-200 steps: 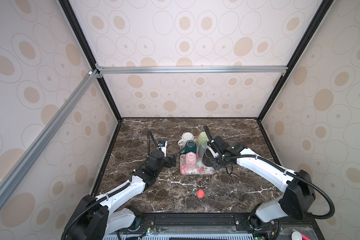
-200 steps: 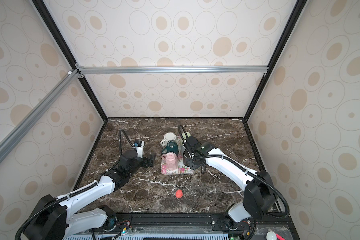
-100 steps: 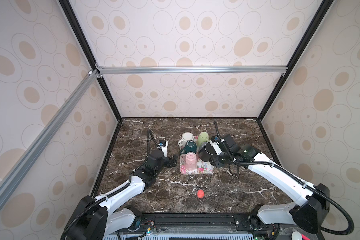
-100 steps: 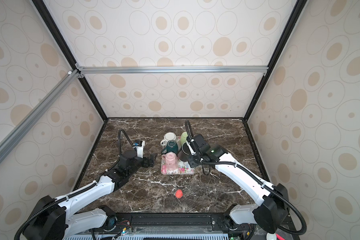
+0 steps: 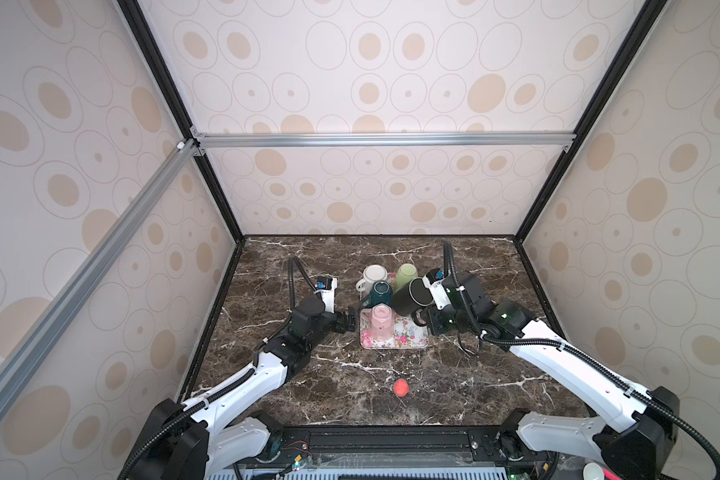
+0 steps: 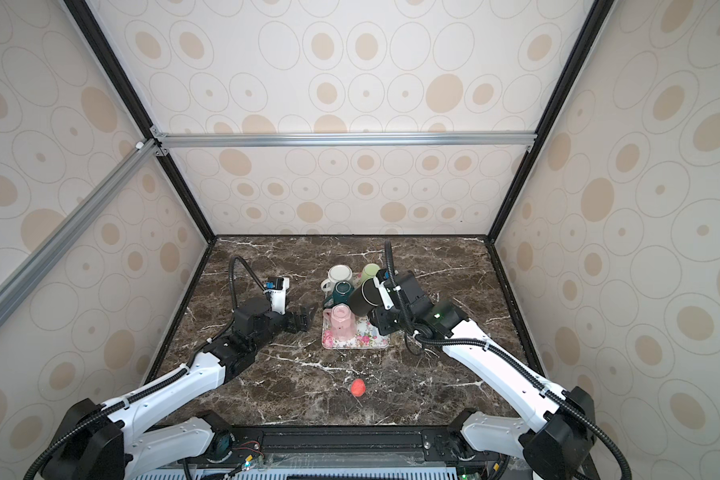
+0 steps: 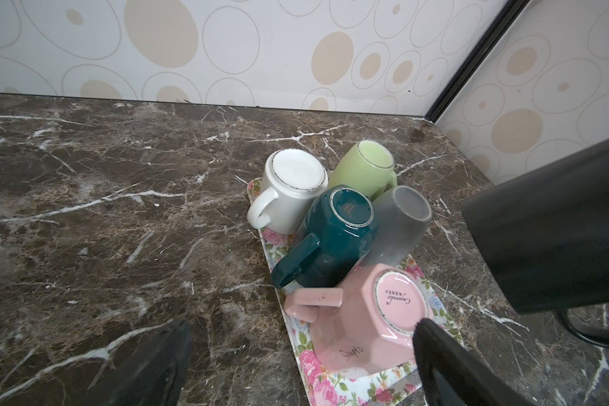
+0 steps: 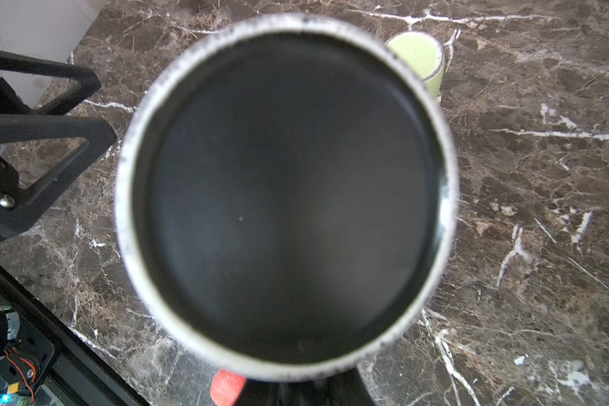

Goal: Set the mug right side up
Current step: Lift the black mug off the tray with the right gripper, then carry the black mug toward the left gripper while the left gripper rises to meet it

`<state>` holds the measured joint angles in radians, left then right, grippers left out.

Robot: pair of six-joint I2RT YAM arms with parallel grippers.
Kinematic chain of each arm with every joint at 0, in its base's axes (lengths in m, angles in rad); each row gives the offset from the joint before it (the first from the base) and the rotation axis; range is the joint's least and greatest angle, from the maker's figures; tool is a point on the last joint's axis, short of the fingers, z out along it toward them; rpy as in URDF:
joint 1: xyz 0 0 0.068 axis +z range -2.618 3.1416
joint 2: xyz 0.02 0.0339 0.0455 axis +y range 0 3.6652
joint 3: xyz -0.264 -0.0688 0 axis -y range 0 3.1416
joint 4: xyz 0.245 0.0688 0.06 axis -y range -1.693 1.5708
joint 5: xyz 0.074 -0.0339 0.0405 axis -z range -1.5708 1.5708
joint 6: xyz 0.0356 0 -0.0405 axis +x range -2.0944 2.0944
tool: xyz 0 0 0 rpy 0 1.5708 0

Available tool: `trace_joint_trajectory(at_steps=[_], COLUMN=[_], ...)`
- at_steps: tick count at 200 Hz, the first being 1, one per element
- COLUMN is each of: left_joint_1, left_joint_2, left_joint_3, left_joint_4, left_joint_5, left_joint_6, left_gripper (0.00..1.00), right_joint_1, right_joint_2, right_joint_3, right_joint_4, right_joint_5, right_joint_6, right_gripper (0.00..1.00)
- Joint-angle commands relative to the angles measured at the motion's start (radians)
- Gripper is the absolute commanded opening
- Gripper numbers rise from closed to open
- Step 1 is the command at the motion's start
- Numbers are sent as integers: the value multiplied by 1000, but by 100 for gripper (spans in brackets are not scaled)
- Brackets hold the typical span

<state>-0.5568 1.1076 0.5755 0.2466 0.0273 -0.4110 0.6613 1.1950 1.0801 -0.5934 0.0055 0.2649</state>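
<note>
The black mug [image 5: 408, 296] [image 6: 363, 297] hangs tilted in the air above the right side of the floral tray [image 5: 410, 340] [image 6: 373, 340]. My right gripper [image 5: 427, 318] [image 6: 378, 319] is shut on it at the handle side. In the right wrist view the black mug [image 8: 285, 189] fills the frame, its round end with a pale ring facing the camera. The left wrist view has the black mug [image 7: 556, 225] at its edge. My left gripper [image 5: 350, 322] [image 6: 308, 316] [image 7: 301, 330] is open and raised by the tray's left edge, next to the pink mug [image 5: 381, 321] [image 7: 366, 316].
Upside down on the tray stand the pink mug, a dark teal mug [image 5: 381, 293] [image 7: 334, 239], a white mug [image 5: 373, 276] [image 7: 292, 189], a green mug [image 5: 406, 274] [image 7: 366, 168] and a grey mug [image 7: 398, 225]. A red ball [image 5: 400, 387] [image 6: 358, 387] lies on the marble nearer the front.
My right arm has lifted the black mug off the tray and tipped it over on its side in the air. The left arm has stayed where it was.
</note>
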Motion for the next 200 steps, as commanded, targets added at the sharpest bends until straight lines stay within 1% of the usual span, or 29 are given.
trace_joint_trajectory(at_steps=[1,37,60,64,80,106,145,168,200], left_joint_1=[-6,-6,-6,-6,-6,-6,-6,-6,-6], left_joint_2=[-2,5,22,25,37,49,61,74,102], left_joint_3=[55,63,71,70,69,84,97,97,94], left_joint_4=[5,23,28,57,85,85,107,145,227], left_joint_5=[22,32,65,74,105,134,180,216,279], left_joint_6=[-22,-39,-55,-57,-61,-64,-76,-95,-133], left_gripper=[98,98,98,98,98,98,98,98,98], right_joint_1=[-11,-39,-65,-71,-93,-102,-156,-182,-198], right_joint_2=[-34,-18,-11,-10,-2,3,18,30,37], right_joint_3=[12,26,20,18,14,-13,-49,-56,-62], right_joint_4=[144,202,259,269,301,365,460,502,539], right_joint_5=[-21,-69,-117,-128,-175,-191,-287,-354,-405], right_joint_6=[10,24,49,53,75,86,123,143,162], right_gripper=[0,0,0,0,0,0,0,0,0])
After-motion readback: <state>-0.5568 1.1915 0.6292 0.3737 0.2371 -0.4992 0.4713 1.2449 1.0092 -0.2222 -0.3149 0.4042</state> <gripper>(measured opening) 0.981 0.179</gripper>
